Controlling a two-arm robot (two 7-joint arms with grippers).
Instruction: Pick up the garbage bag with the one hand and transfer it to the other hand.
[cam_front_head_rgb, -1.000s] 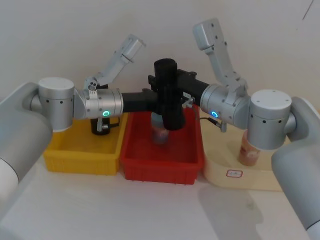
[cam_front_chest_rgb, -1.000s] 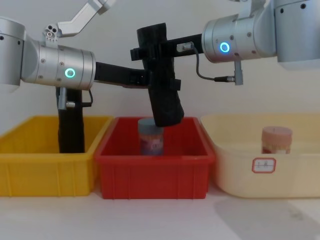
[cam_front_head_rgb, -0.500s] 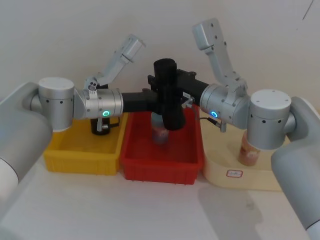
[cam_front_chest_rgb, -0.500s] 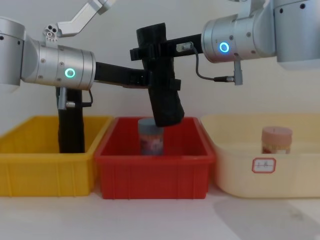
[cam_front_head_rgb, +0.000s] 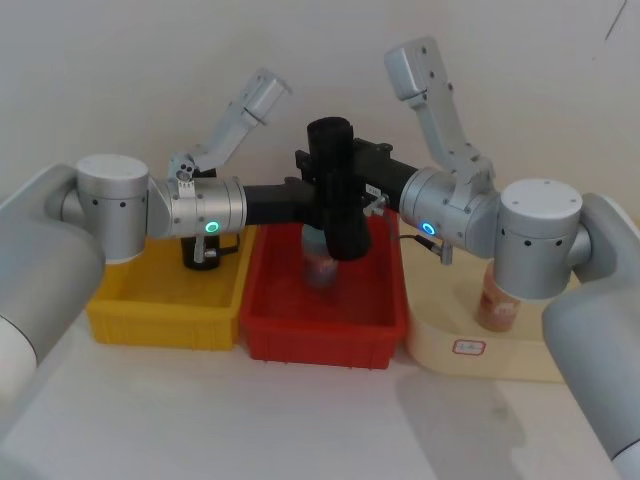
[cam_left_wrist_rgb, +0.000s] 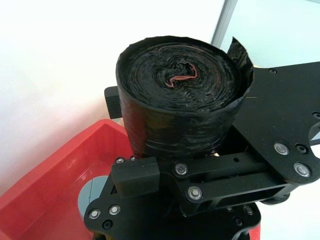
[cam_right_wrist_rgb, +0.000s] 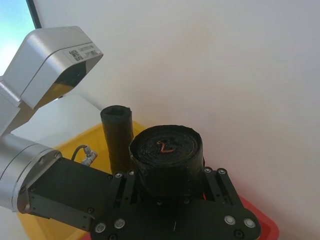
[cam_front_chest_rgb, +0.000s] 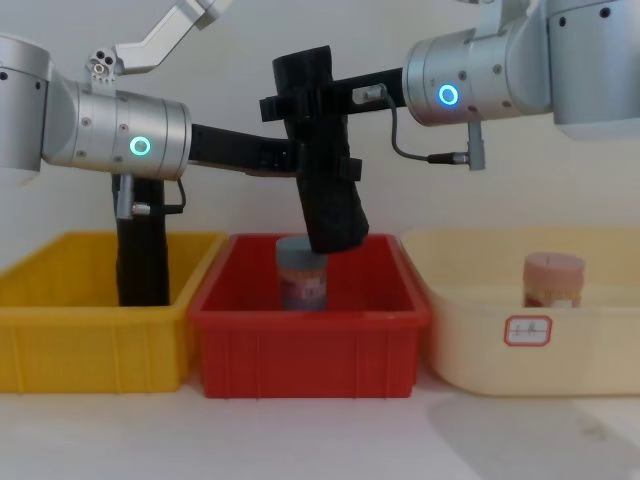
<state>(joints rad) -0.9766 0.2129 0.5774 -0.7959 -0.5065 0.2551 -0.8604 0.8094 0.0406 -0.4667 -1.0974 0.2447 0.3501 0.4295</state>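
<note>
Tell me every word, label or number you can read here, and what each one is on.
None reads clearly.
Red-edged label on the cream bin: marks too small to read.
Sticker on the silver arm housing: code pattern with tiny print, too blurred to read.

Both arms reach inward at chest height; left gripper (cam_front_chest_rgb: 300, 160) and right gripper (cam_front_chest_rgb: 300, 100) meet, jaws clamped on the roll (cam_front_chest_rgb: 325, 170)

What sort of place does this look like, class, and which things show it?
Probably a robot test bench: a plain white table, three sorting bins in a row, including a yellow bin and a red bin, and two grippers holding a garbage bag.
</note>
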